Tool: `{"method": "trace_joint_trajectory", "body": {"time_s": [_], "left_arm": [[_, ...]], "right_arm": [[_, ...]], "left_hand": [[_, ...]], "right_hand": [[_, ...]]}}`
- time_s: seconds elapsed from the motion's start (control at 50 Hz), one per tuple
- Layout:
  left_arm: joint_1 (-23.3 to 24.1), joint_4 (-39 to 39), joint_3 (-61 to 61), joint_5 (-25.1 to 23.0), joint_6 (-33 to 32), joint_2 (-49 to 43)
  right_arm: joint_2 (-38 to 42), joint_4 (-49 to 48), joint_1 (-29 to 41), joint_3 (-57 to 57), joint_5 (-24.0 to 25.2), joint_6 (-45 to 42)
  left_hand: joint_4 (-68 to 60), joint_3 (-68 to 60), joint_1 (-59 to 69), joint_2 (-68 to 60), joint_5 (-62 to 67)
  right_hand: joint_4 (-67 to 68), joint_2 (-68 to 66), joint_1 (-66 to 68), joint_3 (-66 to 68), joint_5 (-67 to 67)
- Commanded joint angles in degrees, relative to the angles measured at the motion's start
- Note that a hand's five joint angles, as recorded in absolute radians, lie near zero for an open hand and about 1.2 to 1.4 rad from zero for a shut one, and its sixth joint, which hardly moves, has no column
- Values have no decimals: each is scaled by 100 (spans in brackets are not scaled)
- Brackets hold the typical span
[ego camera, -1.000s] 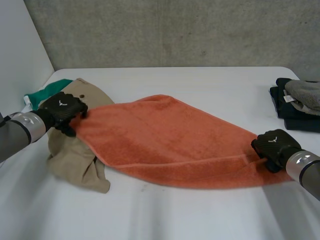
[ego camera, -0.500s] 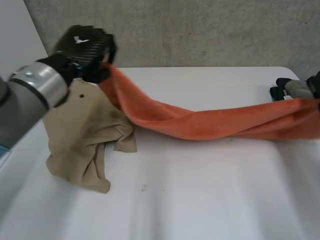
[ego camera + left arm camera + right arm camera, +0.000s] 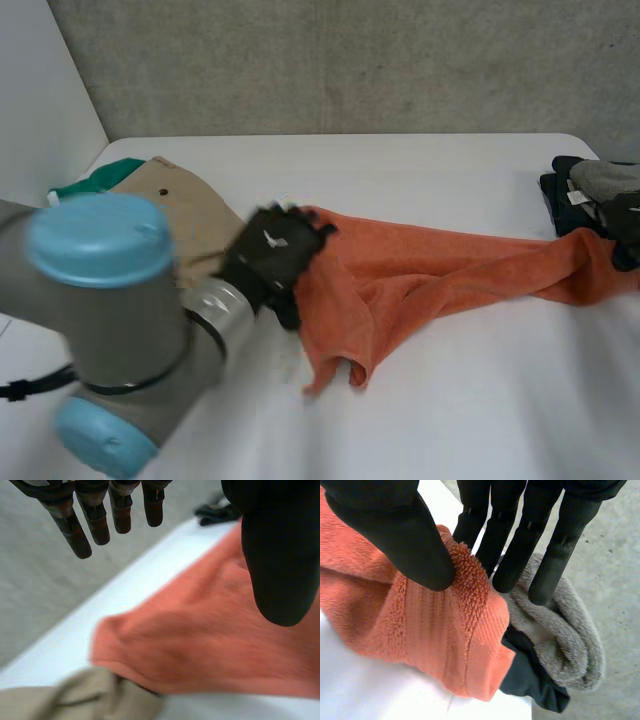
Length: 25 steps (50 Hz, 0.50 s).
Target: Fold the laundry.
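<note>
Orange terry towel (image 3: pixel 430 265), crumpled, stretched L-R across table (image 3: pixel 450 420), tan garment (image 3: pixel 185 215) beside.

The left arm (image 3: pixel 110 330) fills the lower left of the frame, its light-blue cap (image 3: pixel 98 238) towards the camera. The left hand (image 3: pixel 272 255) sits near the centre, at the left end of the orange towel (image 3: pixel 450 270). From there the towel stretches along the white desk (image 3: pixel 450 410) to the right edge, with a loose fold drooping just below the hand. A tan garment (image 3: pixel 185 215) and a green cloth (image 3: pixel 100 178) lie at the left, behind the arm. A stack of dark clothes (image 3: pixel 565 195) topped by a grey towel (image 3: pixel 605 180) sits at the right edge.
</note>
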State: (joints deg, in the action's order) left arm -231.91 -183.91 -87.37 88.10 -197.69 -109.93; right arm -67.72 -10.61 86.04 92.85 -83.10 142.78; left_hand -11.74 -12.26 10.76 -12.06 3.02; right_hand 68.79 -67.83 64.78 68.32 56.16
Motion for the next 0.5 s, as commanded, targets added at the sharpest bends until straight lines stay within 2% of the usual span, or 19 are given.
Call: {"method": "trace_joint_trajectory", "body": {"time_s": [0.02, 0.18, 0.2, 0.22, 0.36, 0.42, 0.5], "left_arm": [[-1144, -629, -307, -373, -32, 113], [-1954, -690, 219, -408, -788, -1178], [-2016, -699, 298, -425, -850, -1293], [-2112, -708, 456, -460, -963, -1494], [-2411, -725, 975, -478, -1096, -2050], [-2622, -752, 1186, -408, -1184, -2103], [-2973, -1058, 1485, 118, -1360, -2103]], "right_arm": [[-13, -152, 220, 207, -5, -92], [13, -284, 396, 383, -75, -171], [22, -292, 405, 383, -84, -180], [39, -301, 422, 392, -119, -189], [57, -319, 414, 401, -224, -198], [49, -354, 405, 409, -224, -198], [40, -363, 431, 409, -224, -198]], "left_hand": [[174, 226, -76, 206, -302], [-113, -61, 211, -81, -15], [-483, -431, 580, -451, 354], [-1586, -1533, 1683, -1554, 1457], [-6450, -6397, 6547, -6418, 6321], [-6826, -6774, 6924, -6794, 6698], [-6826, -6774, 6924, -6794, 6698]], "right_hand": [[1121, -1217, 1522, 1168, 1384], [1121, -1217, 1522, 1168, 1384], [1121, -1217, 1522, 1168, 1384], [1121, -1217, 1522, 1168, 1384], [1121, -1217, 1522, 1168, 1384], [1121, -1217, 1522, 1168, 1384], [1121, -1217, 1522, 1168, 1384]]}}
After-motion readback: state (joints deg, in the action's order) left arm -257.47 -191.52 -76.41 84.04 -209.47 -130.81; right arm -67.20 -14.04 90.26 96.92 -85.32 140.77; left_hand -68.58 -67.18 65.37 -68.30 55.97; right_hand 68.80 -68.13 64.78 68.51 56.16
